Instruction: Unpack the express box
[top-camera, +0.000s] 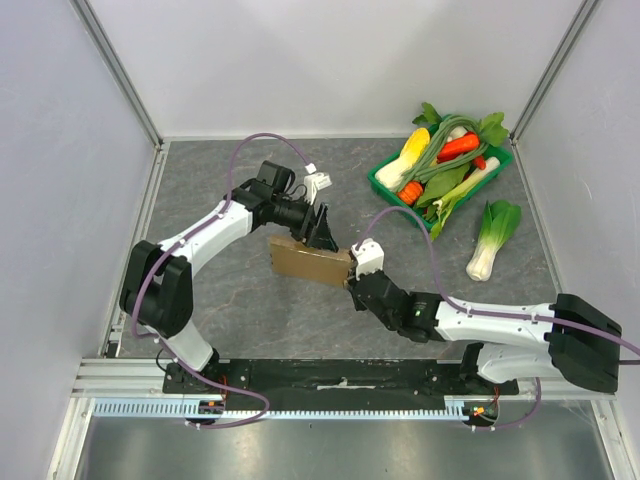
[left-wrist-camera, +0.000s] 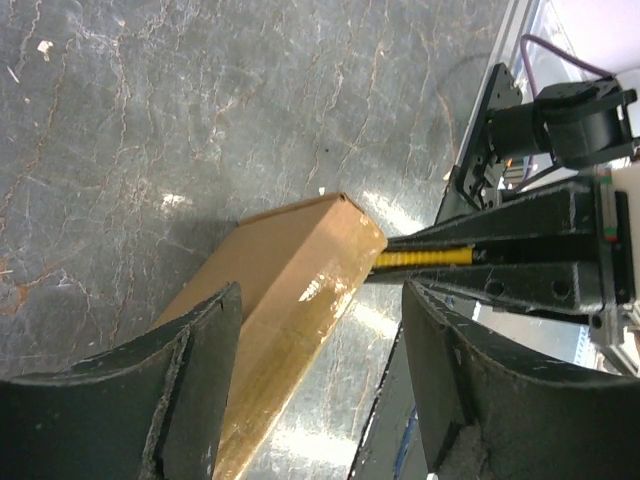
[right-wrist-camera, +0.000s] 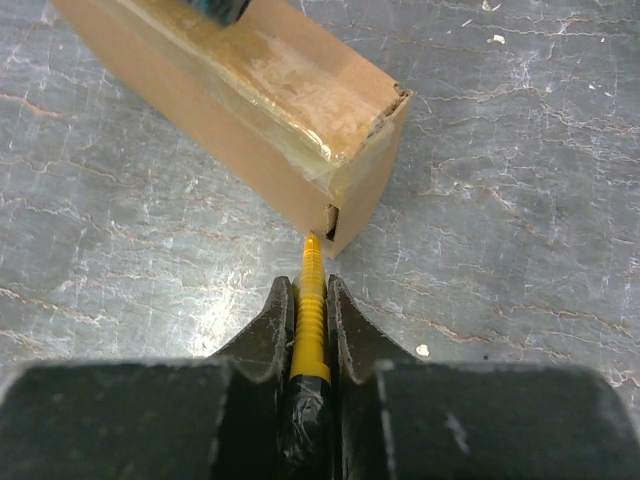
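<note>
Box: express box (top-camera: 310, 262), brown cardboard, taped seam on top, lies mid-table between the two arms; flaps not yet open.
Tool: yellow ridged tool (right-wrist-camera: 311, 300), tip at the box's end corner, right at the small gap under the taped flap.
Right gripper (right-wrist-camera: 310, 322): pinched tight on the yellow tool's shaft.
Left gripper (left-wrist-camera: 318, 385): jaws spread wide, over the box near the tool's end; one finger (left-wrist-camera: 195, 385) just beside the box wall, contact unclear; nothing gripped.
Step, judged: slitting or prying the end seam with the tool.
Doing it well: left fingers should brace the box before the tool pushes, or it will likely slide on the table (top-camera: 220, 310); keep the tip along the tape line, shallow.
Surroundings: green tray of vegetables (top-camera: 385, 182) far right, bok choy (top-camera: 492, 238) loose beside it, well apart from the box.
Hard to tell: whether the tip is inside the gap or only touching; box contents hidden; tool's handle end buried in the jaws.
</note>
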